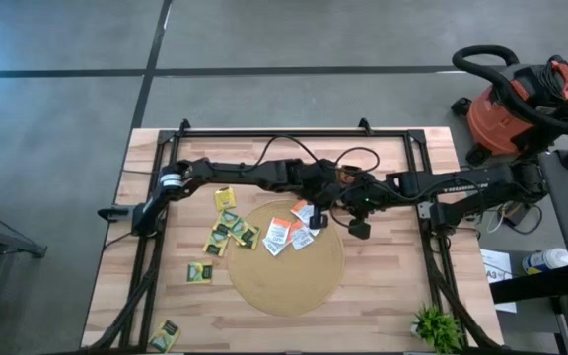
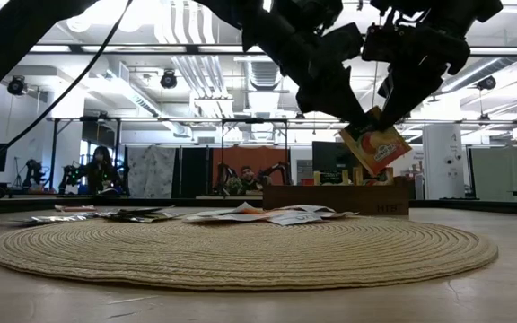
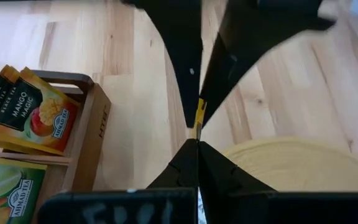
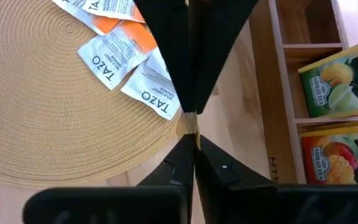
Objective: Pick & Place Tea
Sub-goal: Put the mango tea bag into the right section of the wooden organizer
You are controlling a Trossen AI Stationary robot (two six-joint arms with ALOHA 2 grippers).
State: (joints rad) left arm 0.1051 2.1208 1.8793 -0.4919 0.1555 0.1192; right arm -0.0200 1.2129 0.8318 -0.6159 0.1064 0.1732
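Both arms meet above the worktop (image 1: 383, 296), over the gap between the round woven mat (image 1: 284, 281) and the wooden compartment box (image 2: 335, 198) that lies under the arms at the far side. In the low view an orange tea sachet (image 2: 375, 145) hangs tilted in the air, with dark fingers on its upper edge from both sides. The left gripper (image 3: 194, 127) has its fingers pressed together on a thin yellow edge, and so does the right gripper (image 4: 191, 127); each wrist view shows the other arm's fingertips meeting its own on that same sliver, so the two appear to pinch one sachet between them. This reads as a handover, or a re-grip to turn the sachet upright so it can slide edge-first into a slot.

On the mat, toward 12 o'clock from its centre, lie several white and orange sachets (image 4: 114, 53), loose and overlapping. Yellow-and-green sachets (image 1: 227, 233) are scattered on the bare wood at the mat's 9 o'clock, with one more (image 1: 165, 335) far out toward 7 o'clock. The box already holds upright sachets (image 3: 33, 112) in its compartments, sorted by kind, so the job seems partly done, with many sachets left
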